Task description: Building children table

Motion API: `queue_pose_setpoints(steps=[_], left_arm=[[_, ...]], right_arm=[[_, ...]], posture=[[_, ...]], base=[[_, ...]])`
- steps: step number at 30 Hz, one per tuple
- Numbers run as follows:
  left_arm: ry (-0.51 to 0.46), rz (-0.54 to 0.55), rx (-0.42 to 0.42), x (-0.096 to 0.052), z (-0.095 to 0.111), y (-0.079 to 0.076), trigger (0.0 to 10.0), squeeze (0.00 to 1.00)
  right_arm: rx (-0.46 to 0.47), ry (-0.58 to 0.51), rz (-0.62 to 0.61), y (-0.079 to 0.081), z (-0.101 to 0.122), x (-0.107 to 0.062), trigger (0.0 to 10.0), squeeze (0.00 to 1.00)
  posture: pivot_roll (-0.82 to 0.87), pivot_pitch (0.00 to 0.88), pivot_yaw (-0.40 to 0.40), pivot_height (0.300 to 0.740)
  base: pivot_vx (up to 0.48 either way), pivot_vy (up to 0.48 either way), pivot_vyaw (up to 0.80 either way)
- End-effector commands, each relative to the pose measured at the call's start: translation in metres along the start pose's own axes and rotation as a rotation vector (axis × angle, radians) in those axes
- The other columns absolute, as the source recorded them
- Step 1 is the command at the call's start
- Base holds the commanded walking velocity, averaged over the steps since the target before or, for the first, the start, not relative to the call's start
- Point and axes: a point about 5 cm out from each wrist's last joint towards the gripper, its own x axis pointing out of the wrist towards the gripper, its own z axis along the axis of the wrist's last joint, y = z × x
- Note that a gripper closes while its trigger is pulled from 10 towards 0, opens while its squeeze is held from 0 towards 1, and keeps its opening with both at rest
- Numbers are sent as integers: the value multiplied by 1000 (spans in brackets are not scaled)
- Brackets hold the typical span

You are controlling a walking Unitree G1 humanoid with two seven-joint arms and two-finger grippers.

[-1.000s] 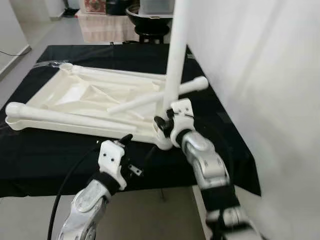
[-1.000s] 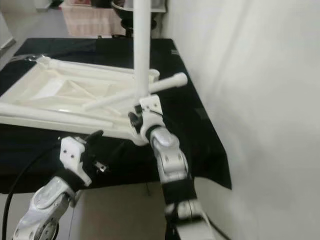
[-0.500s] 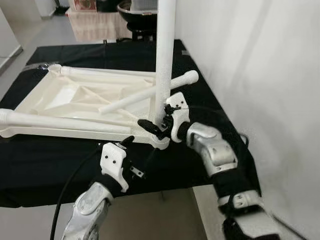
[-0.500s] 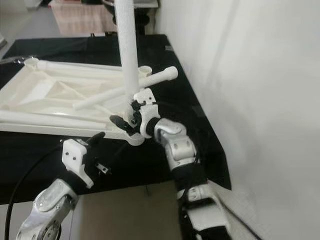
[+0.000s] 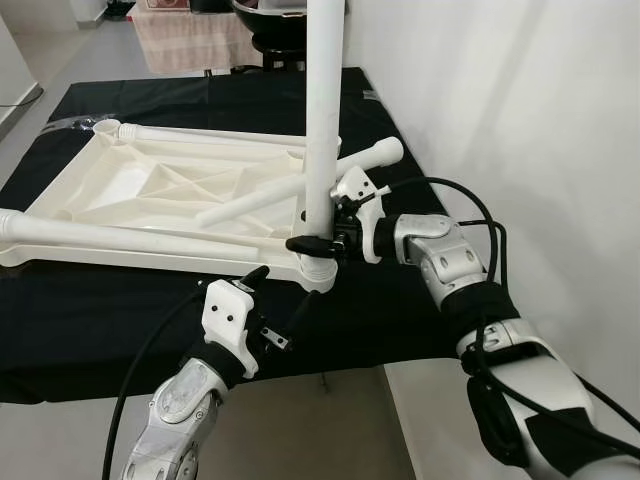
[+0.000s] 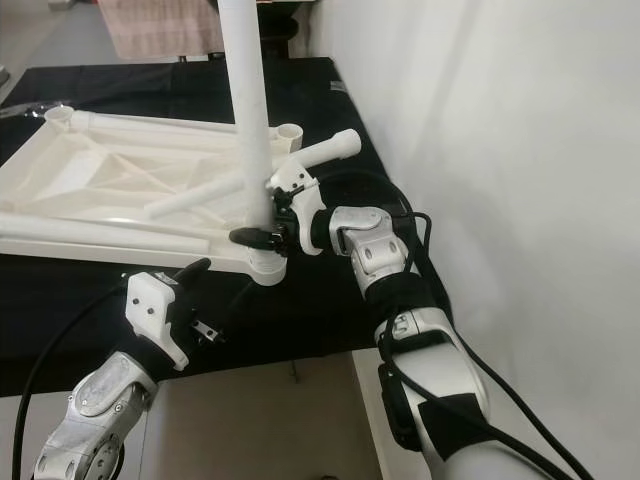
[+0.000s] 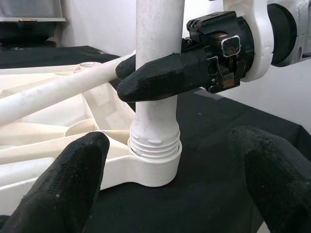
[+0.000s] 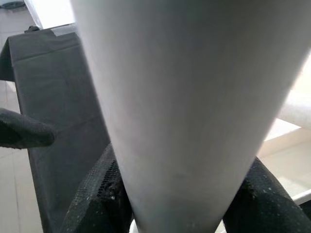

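A desk [image 5: 90, 320] draped in black cloth fills the middle of the room, with grey floor to its left and a plain white wall close on its right. The white children's tabletop [image 5: 150, 195] lies upside down on the cloth, ribbed underside up. One loose leg [image 5: 100, 235] lies along its near edge at the left, and another loose leg [image 5: 300, 185] rests slantwise across it.

In front of the desk edge, the left pincer [image 5: 265, 285] hovers with its fingers [image 7: 63, 189] spread wide apart, holding nothing, aimed at the near corner socket [image 7: 153, 167].

There an upright leg [image 5: 322, 110] stands in the socket, its threaded end showing just above the rim. The right pincer [image 5: 310, 243] is clamped around this leg, low down, just above the socket, one finger [image 7: 165, 77] across the front.

The leg's top is cut off by the frame. Dark furniture [image 5: 265, 15] beyond the desk is too cropped to identify.
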Motion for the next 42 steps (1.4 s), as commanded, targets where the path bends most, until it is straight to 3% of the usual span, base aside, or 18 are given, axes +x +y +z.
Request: queue_pose_setpoints(steps=[1, 7, 8, 11, 12, 13, 14, 22, 23, 24, 25, 26, 27, 34, 35, 37, 40, 42], left_arm=[[14, 2, -1, -1, -4, -2, 10000, 0], [13, 3, -2, -2, -4, -3, 10000, 0], [13, 4, -2, -3, -3, -2, 10000, 0], [13, 5, -1, -4, -3, -2, 10000, 0], [13, 5, -2, -4, -3, -1, 10000, 0], [13, 5, -2, -4, -3, -1, 10000, 0], [15, 6, -3, -5, -3, 1, 10000, 0], [32, -19, -3, -3, -6, 3, 10000, 0], [29, -13, 0, -3, -5, 4, 10000, 0], [29, -13, 0, -3, -5, 4, 10000, 0], [26, -3, 4, -3, -5, 4, 10000, 0], [24, 4, 5, -3, -5, 5, 10000, 0], [22, 10, 7, -3, -5, 5, 10000, 0], [20, 7, 3, -1, -6, 4, 10000, 0], [19, 4, 1, -1, -6, 3, 10000, 0], [18, 0, -1, 0, -6, 2, 10000, 0], [13, 3, -2, 2, -6, 1, 10000, 0], [12, 5, -2, 2, -6, 0, 10000, 0]], right_arm=[[24, 57, 55, 6, -14, 5, 0, 0], [75, 99, -65, 1, -30, 2, 0, 0], [206, 168, -385, -2, -54, 1, 0, 0], [268, 202, -521, -2, -64, -1, 0, 0], [283, 221, -662, 10, -77, -4, 0, 0], [283, 221, -662, 10, -77, -4, 0, 0], [301, 172, -756, 33, -80, -4, 0, 0], [274, 97, -786, 22, -53, 8, 0, 0], [265, 111, -777, 22, -48, 12, 2039, 0], [265, 111, -777, 22, -48, 12, 2039, 0], [265, 94, -759, 21, -42, 15, 10000, 0], [266, 82, -758, 23, -37, 16, 10000, 0], [256, 43, -730, 22, -30, 15, 10000, 1000], [160, -123, -466, 8, -1, 11, 10000, 1000], [109, -103, -371, 7, 0, 8, 10000, 0], [-73, -28, -234, 6, 0, 3, 10000, 0], [-142, 44, -77, 7, -5, -3, 10000, 0], [-120, 60, -57, 6, -6, -4, 10000, 0]], posture=[[54, 100, -71, 740], [49, 104, -76, 740], [47, 107, -77, 740], [45, 108, -77, 740], [41, 111, -64, 740], [41, 111, -64, 740], [40, 110, -44, 740], [43, 92, -33, 740], [45, 91, -38, 740], [45, 91, -38, 740], [45, 91, -38, 740], [45, 91, -38, 740], [51, 90, -44, 740], [50, 85, -48, 740], [50, 83, -56, 740], [52, 83, -59, 740], [49, 84, -65, 740], [50, 85, -69, 740]], base=[[0, 0, 0], [0, 0, 0], [0, 0, 0], [0, 0, 0], [0, 0, 0], [0, 0, 0], [0, 0, 0], [0, 0, 0], [0, 0, 0], [0, 0, 0], [0, 0, 0], [0, 0, 0], [0, 0, 0], [0, 0, 0], [0, 0, 0], [0, 0, 0], [0, 0, 0], [0, 0, 0]])
